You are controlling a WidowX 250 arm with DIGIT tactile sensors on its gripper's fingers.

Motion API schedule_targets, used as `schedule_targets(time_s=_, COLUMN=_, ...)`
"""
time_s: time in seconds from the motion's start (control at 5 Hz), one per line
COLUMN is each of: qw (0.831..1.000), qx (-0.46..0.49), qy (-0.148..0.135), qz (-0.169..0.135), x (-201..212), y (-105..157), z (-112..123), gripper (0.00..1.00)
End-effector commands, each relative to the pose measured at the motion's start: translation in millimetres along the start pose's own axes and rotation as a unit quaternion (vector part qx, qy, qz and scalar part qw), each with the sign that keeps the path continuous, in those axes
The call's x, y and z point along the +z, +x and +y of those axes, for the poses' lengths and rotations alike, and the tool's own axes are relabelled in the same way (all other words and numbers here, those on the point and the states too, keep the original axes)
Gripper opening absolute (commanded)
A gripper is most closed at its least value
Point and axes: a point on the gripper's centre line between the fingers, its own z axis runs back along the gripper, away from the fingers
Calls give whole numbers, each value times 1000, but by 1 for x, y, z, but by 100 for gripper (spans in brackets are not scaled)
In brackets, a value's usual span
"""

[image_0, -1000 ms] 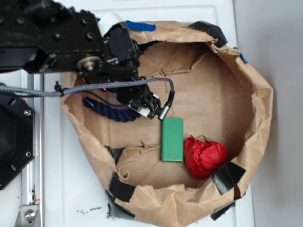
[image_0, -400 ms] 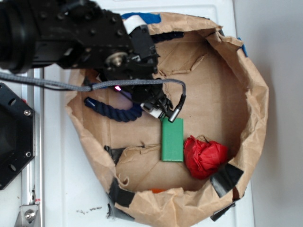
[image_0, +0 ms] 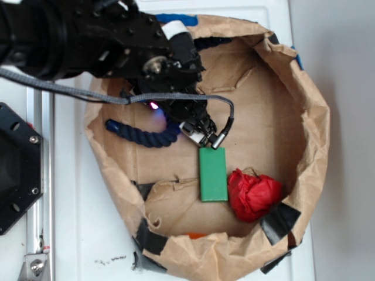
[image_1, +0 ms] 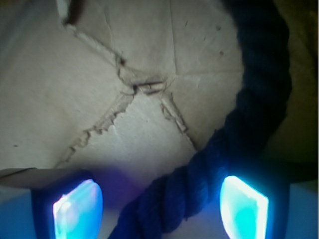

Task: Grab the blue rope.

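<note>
The blue rope lies curved on the floor of the brown paper bag, at its left side. Another stretch of the rope shows by the bag's far rim. My gripper is low over the rope's right part, and the black arm hides the rope there. In the wrist view the rope curves down from the upper right and passes between my glowing pads. It runs closer to the right one. The gripper is open and neither pad touches the rope.
The paper bag has tall crumpled walls patched with black tape. A green block and a red crumpled lump lie on its floor to the right. A grey braided cable hangs across. A black mount stands at the left.
The arm has moved right and a little forward, and now covers a little less of the rope's right part. The rope, block and red lump have stayed put.
</note>
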Motion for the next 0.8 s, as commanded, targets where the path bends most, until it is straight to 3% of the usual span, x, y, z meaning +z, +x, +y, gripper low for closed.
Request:
schedule_targets(time_s=0.0, qw=1000, qx=-13, qy=-14, qz=-23, x=8, y=19, z=2, gripper=100)
schedule_targets(time_s=0.6, qw=1000, qx=-1, qy=-19, qz=11, x=10, y=24, z=1, gripper=100)
